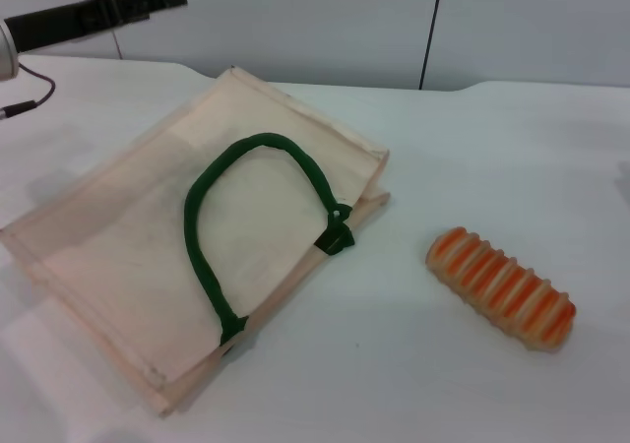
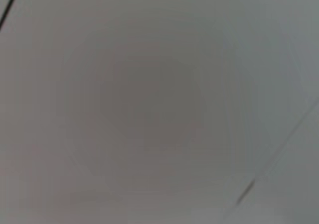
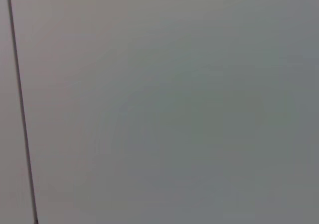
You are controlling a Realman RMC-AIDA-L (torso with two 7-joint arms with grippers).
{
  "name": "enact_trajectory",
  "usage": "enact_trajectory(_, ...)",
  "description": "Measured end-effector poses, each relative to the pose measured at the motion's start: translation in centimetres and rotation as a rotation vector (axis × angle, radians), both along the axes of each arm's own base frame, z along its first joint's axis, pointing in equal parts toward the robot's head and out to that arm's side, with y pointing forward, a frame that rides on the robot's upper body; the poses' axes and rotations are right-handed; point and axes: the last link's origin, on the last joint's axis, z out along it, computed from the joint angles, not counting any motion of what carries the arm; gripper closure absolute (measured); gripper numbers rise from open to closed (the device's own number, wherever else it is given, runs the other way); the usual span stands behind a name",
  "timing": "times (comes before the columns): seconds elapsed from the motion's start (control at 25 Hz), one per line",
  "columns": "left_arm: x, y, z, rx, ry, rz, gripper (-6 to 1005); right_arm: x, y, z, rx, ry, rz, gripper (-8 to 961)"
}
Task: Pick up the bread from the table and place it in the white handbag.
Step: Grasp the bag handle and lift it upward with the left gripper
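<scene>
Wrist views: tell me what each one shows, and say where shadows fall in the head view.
Left wrist view: blurred grey surface, thin dark lines, nothing identifiable. Right wrist view: plain grey surface, one dark line. Head view: in focus; soft shadows beside the bread and under the handbag on the table.

Bright, even overhead light in the head view; the striped tan toy loaf point(image 1: 501, 287) at lower right casts only a faint soft shadow. Both wrist views are blurred, featureless grey with thin dark lines.

Handbag point(image 1: 148, 256), bread point(image 1: 501, 287) on table point(image 1: 472, 158)
</scene>
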Motion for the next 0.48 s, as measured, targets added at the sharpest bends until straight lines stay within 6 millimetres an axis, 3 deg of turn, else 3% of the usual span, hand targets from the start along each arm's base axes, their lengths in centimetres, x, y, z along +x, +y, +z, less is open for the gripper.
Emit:
enact_trajectory(0.12, 0.3, 0.1, -0.1, -0.085, 0.075, 0.018, 152, 0.1, 0.0, 0.0, 0.0, 0.0, -0.001, 76)
enact_trajectory(0.48, 0.6, 0.5, -3.2, -0.307, 0.335, 0.077, 152, 0.1, 0.0, 0.0, 0.001, -0.001, -0.001, 79)
